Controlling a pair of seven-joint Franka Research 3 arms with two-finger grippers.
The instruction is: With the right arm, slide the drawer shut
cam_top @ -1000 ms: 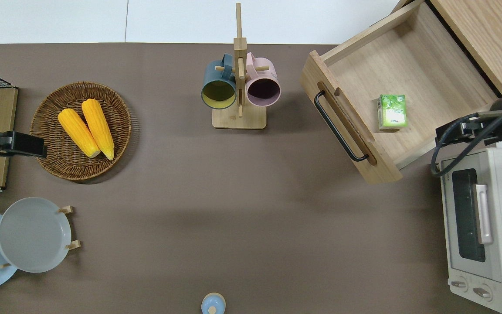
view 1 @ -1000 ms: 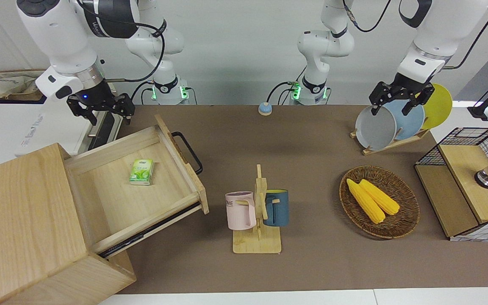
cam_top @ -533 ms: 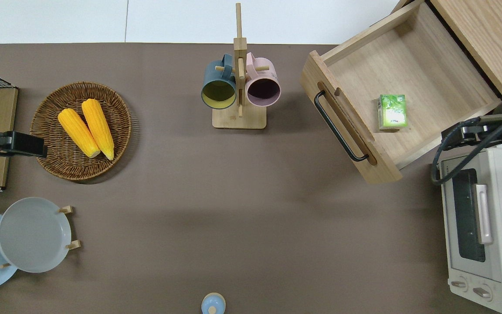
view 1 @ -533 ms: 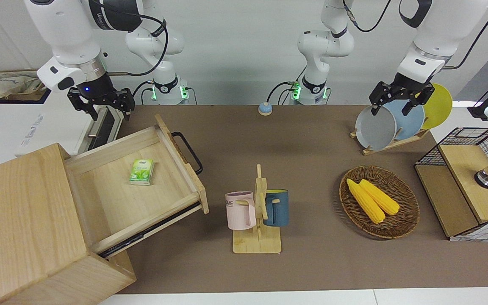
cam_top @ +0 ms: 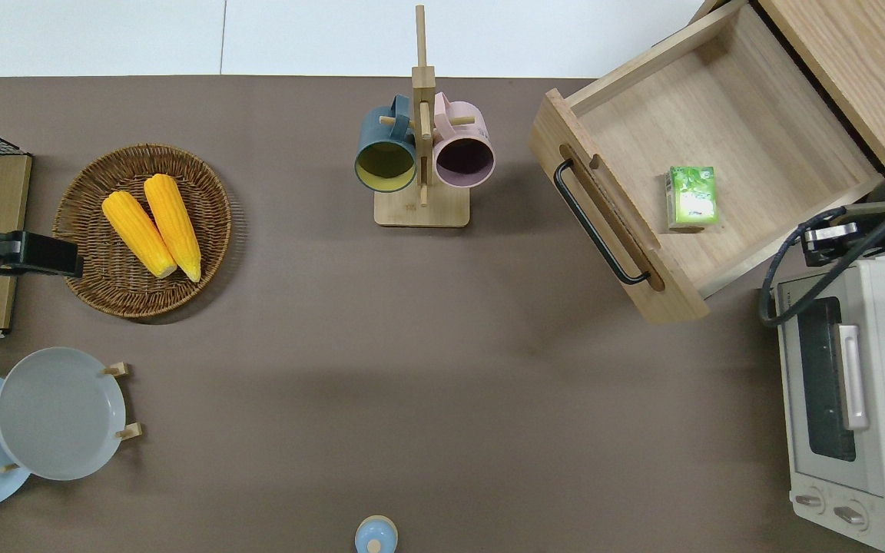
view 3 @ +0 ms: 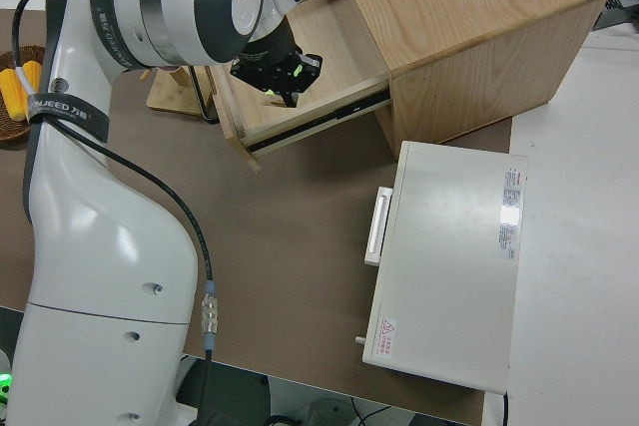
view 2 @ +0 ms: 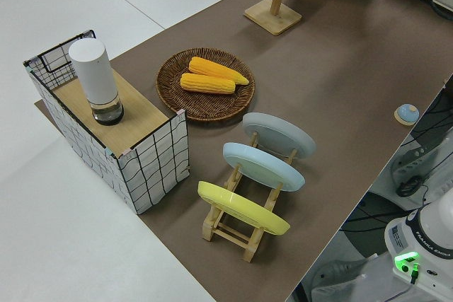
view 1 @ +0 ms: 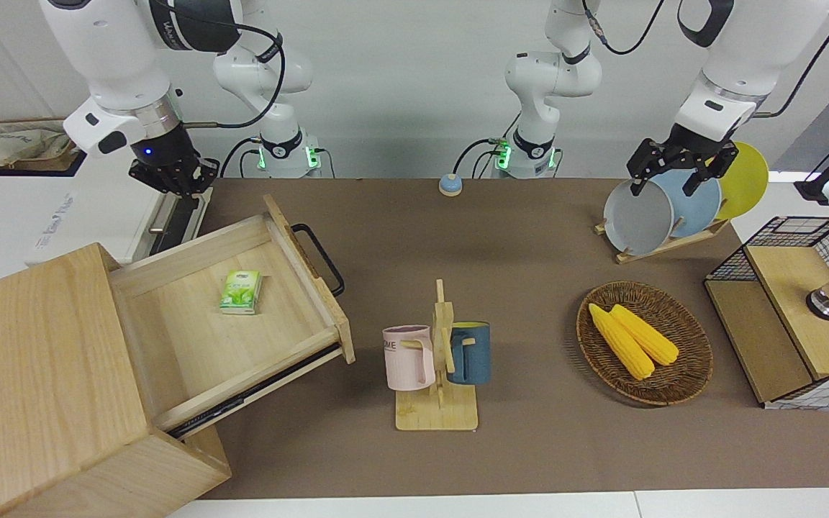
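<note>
Front view: we are holding our right gripper [view 1: 172, 181] up by the toaster oven [view 1: 62, 216], fingers drawn together and grasping nothing. The drawer [view 1: 242, 316] is standing pulled well out of its cabinet [view 1: 40, 381], its handle [view 1: 319, 257] lying from our fingers toward the table's middle.

Overhead view: we are hanging at the drawer's [cam_top: 719, 153] side wall; the front panel runs slantwise, so we judge the push must go along that slant into the cabinet.

Right side view: the right gripper [view 3: 275, 75] is hovering over the drawer's nearer edge. The left arm is parked, its fingers spread.
</note>
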